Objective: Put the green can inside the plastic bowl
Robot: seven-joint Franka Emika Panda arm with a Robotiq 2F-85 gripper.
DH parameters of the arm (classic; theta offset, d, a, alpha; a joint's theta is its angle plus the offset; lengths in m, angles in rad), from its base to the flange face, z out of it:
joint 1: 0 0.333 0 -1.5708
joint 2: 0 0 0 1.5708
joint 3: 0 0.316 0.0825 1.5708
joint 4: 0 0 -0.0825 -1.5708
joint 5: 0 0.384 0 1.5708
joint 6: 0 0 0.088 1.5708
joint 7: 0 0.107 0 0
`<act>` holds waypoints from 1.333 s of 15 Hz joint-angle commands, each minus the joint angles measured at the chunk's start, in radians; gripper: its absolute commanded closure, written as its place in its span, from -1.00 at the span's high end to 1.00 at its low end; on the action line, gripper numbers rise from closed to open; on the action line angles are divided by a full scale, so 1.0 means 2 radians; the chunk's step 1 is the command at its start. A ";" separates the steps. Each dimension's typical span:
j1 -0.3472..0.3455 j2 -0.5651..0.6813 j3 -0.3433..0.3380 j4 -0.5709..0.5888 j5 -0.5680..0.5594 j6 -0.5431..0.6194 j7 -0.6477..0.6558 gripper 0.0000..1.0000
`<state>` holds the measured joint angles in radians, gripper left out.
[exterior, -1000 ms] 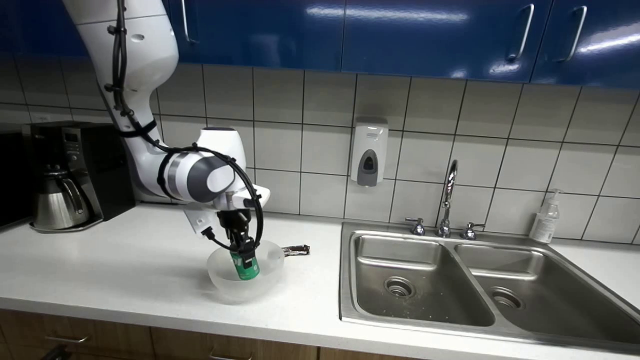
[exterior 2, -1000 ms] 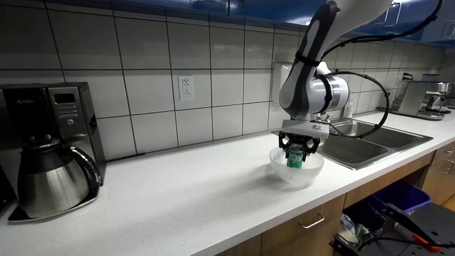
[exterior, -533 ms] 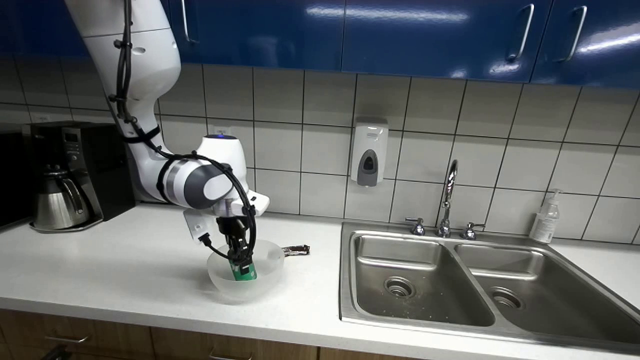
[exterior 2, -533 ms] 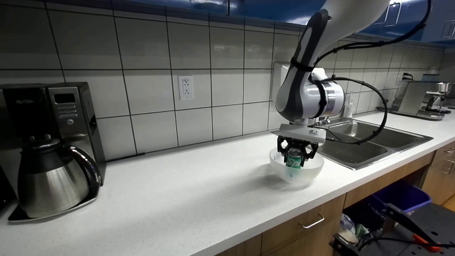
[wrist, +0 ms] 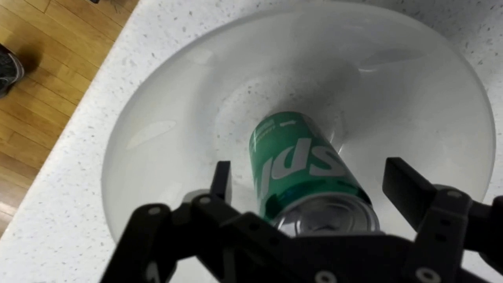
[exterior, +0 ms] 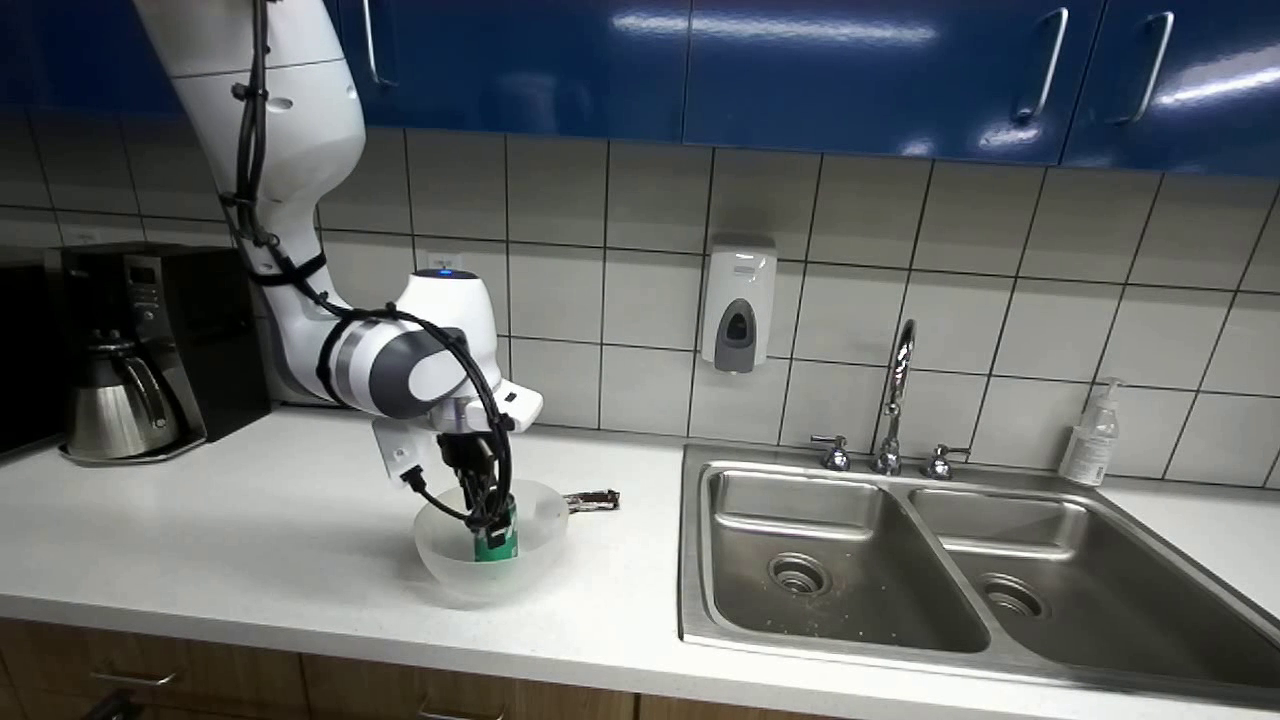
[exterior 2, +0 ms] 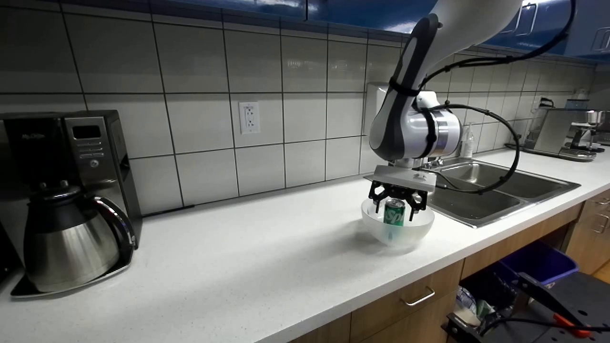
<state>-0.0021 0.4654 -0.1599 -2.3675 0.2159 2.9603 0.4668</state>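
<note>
Inside the translucent plastic bowl (exterior 2: 420,232) the green can (exterior 2: 394,217) stands on its base, with its silver top up. From above, the wrist view shows the can (wrist: 294,157) near the middle of the bowl (wrist: 169,102). My gripper (wrist: 309,167) is open around it; a gap shows between the can and the fingers (wrist: 406,188) on either side. In an exterior view the gripper (exterior: 495,530) reaches down into the bowl and partly covers the can. The can's base shows only faintly through the bowl wall in an exterior view.
A dark, shiny object (exterior: 594,501) lies on the counter behind the bowl. The steel double sink (exterior: 835,560) is to one side, and a coffee maker (exterior 2: 71,200) with a steel carafe stands on the other. The counter's front edge (wrist: 70,122) runs close to the bowl.
The fingers were shut on the can and have now opened away from it. Before that, the gripper came down slightly with the can. The can leaned earlier and now stands straighter.
</note>
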 commanded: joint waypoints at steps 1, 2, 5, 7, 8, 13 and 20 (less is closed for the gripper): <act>0.015 -0.018 -0.013 -0.004 -0.001 0.003 -0.006 1.00; 0.022 -0.024 -0.020 -0.007 -0.006 0.003 -0.004 1.00; 0.055 -0.045 -0.050 -0.017 -0.024 0.005 0.008 1.00; 0.086 -0.063 -0.080 -0.026 -0.045 0.006 0.019 1.00; 0.102 -0.074 -0.096 -0.030 -0.059 0.005 0.025 1.00; 0.102 -0.154 -0.072 -0.063 -0.070 -0.038 0.010 1.00; 0.072 -0.288 0.007 -0.122 -0.100 -0.164 0.008 1.00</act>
<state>0.1997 0.0423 -0.2280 -2.5381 0.0426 2.7555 0.4891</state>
